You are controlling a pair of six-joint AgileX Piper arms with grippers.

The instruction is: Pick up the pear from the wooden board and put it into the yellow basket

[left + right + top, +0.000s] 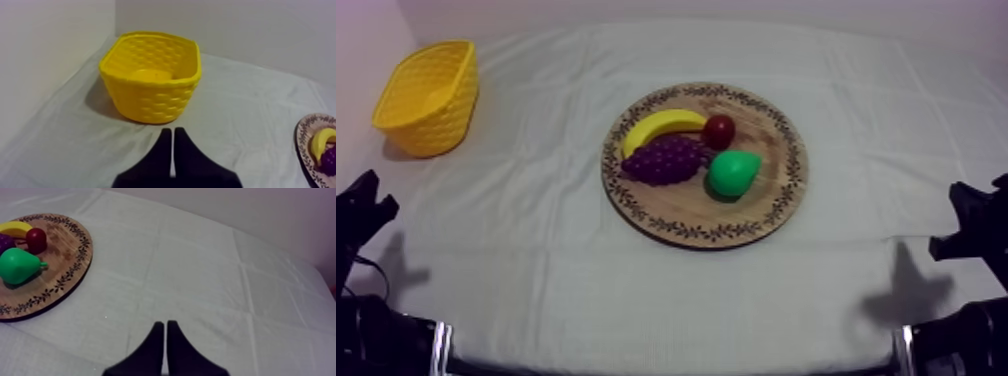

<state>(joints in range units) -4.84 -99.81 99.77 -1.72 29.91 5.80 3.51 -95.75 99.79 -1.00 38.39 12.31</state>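
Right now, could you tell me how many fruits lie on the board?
4: banana at the back, small red fruit at its end, grapes in front of it, pear beside the grapes.

The pear (733, 172) is green, the grapes (666, 160) purple, the banana (661, 126) and woven-patterned basket (431, 105) yellow; the wooden board (686, 208) has a dark leafy rim.

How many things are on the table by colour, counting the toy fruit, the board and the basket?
Yellow: 2, the woven yellow basket and the curved yellow toy banana
Purple: 1, the bunch of purple toy grapes
Red: 1, the small round red fruit
Green: 1, the green toy pear
Brown: 1, the round wooden board with a patterned rim
Total: 6
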